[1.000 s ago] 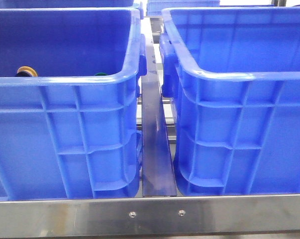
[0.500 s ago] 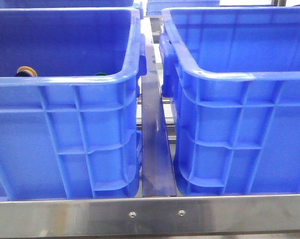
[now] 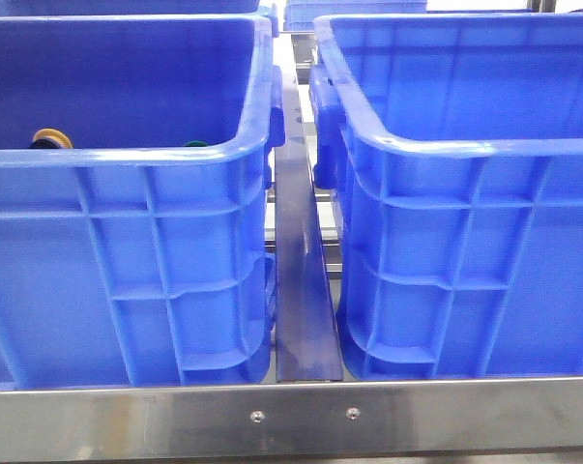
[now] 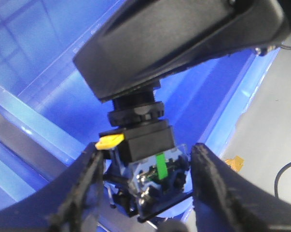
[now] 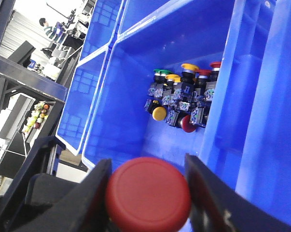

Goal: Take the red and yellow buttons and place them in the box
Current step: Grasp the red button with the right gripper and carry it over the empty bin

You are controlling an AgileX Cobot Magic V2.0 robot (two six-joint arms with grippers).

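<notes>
My right gripper (image 5: 147,193) is shut on a red button (image 5: 148,193), whose round cap fills the gap between the fingers. It hangs over a blue crate (image 5: 135,96) that holds a cluster of buttons (image 5: 181,94) with red, yellow and green caps. My left gripper (image 4: 147,179) is shut on the dark body of a push button (image 4: 145,154) with a yellow tab and a green strip; its cap colour does not show. In the front view neither gripper appears. There, a yellow button (image 3: 51,138) peeks over the left crate's rim (image 3: 127,155).
Two large blue crates stand side by side, the right crate (image 3: 465,242) and the left one, with a metal divider (image 3: 301,280) between them. A steel rail (image 3: 291,416) runs along the front. A green cap (image 3: 195,145) shows in the left crate. More crates stand behind.
</notes>
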